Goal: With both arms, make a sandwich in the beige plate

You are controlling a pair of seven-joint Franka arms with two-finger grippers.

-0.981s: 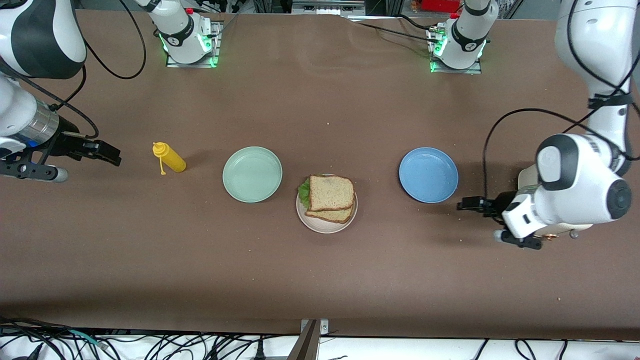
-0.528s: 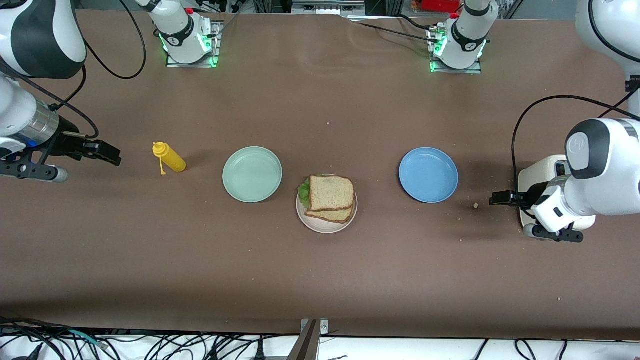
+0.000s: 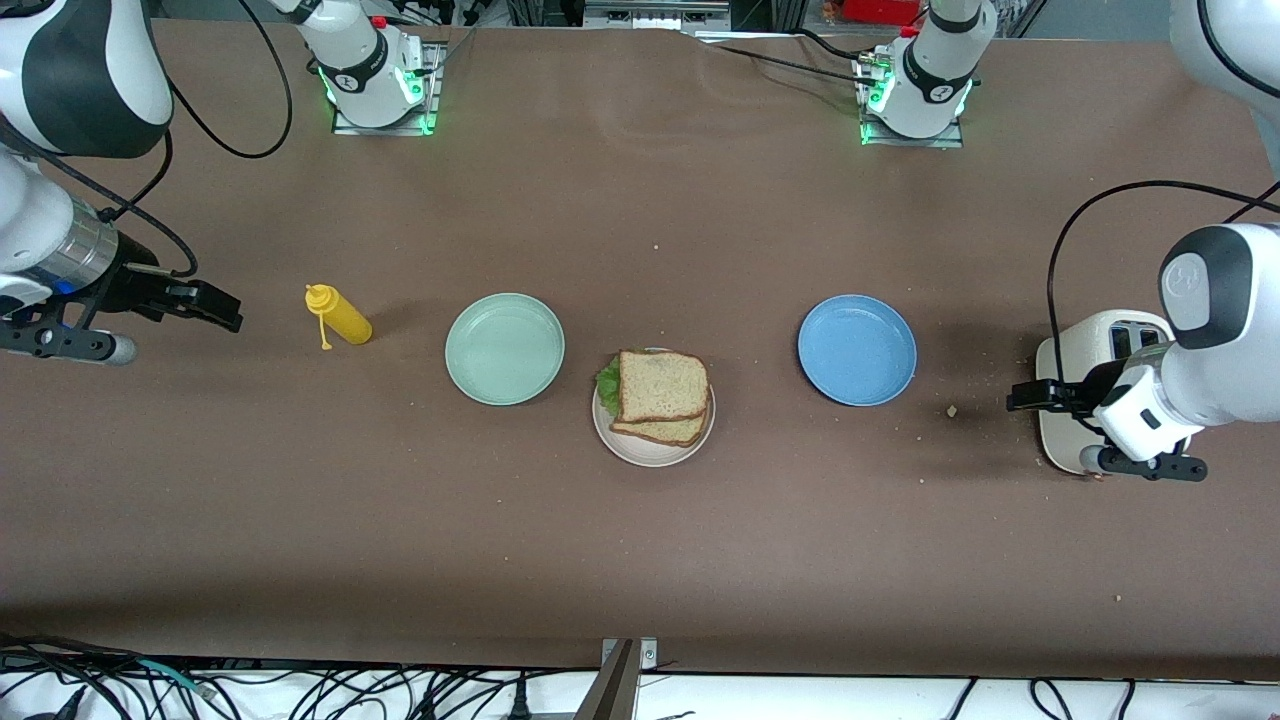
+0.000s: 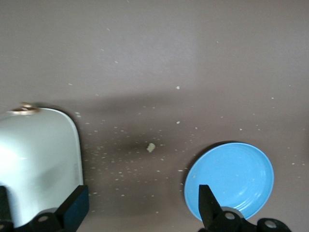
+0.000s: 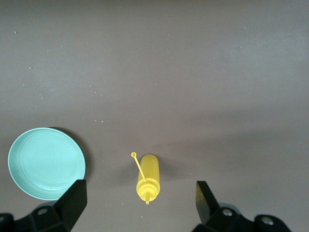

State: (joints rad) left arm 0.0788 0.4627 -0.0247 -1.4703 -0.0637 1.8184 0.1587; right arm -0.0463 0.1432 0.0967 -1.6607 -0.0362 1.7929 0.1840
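Observation:
The sandwich [image 3: 662, 394], two brown bread slices with green lettuce showing at one edge, lies on the beige plate [image 3: 640, 451] in the middle of the table. My left gripper [image 3: 1022, 397] hangs open and empty over the white toaster's edge at the left arm's end; in the left wrist view its gripper [image 4: 141, 210] frames bare, crumb-strewn table. My right gripper [image 3: 222, 308] hangs open and empty at the right arm's end, beside the yellow bottle; in the right wrist view its gripper [image 5: 140, 205] frames that bottle.
A mint-green plate [image 3: 504, 348] [image 5: 46, 163] and a blue plate [image 3: 857, 349] [image 4: 229, 180] flank the sandwich. A yellow squeeze bottle [image 3: 340, 316] [image 5: 147, 178] lies toward the right arm's end. A white toaster [image 3: 1085, 395] [image 4: 36, 164] stands at the left arm's end. Crumbs [image 3: 951, 410] lie near it.
My left arm has drawn back toward its own end of the table, away from the blue plate, uncovering the toaster and a crumb. The right arm has not moved.

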